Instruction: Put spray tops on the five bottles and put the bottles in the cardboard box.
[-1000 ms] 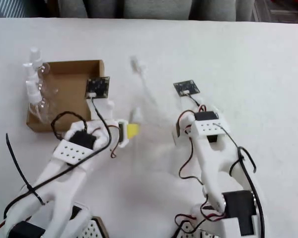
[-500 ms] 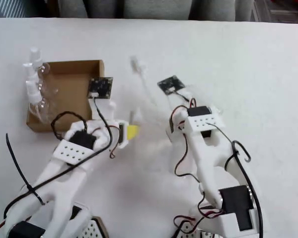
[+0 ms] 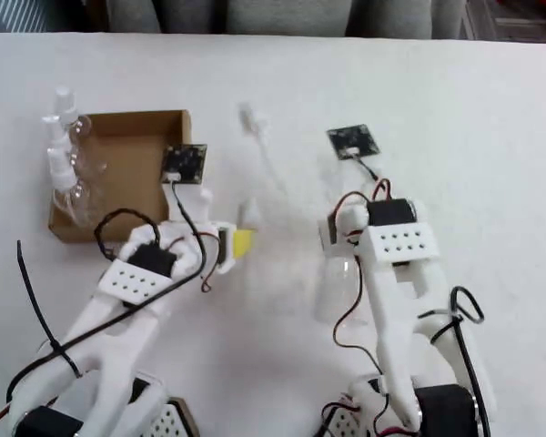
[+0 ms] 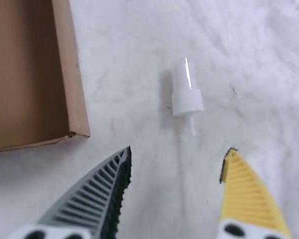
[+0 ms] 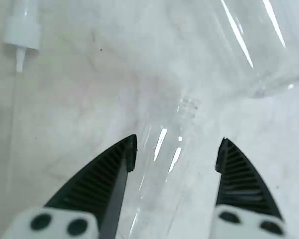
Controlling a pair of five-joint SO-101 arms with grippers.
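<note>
The cardboard box [image 3: 127, 137] lies open at the left, and capped clear bottles [image 3: 65, 150] rest across its left edge. A loose white spray top [image 4: 187, 92] lies on the table just ahead of my left gripper [image 4: 177, 162], which is open, with the box corner [image 4: 72, 99] beside it. That same spray top [image 3: 249, 211] sits near the yellow finger [image 3: 241, 240]. My right gripper [image 5: 175, 149] is open and straddles a clear bottle [image 5: 162, 144] lying on the table, without touching it. A second clear bottle [image 5: 259, 45] lies beyond, and a spray top [image 5: 22, 30] off to one side.
Another spray top [image 3: 252, 119] lies farther back near the table's middle. The white table [image 3: 473, 109] has free room at the right and back. Both arms' cables hang along the front.
The right arm swung left, then back right and closer to the front edge, so it now hangs over the lying bottle. The left arm has hardly moved.
</note>
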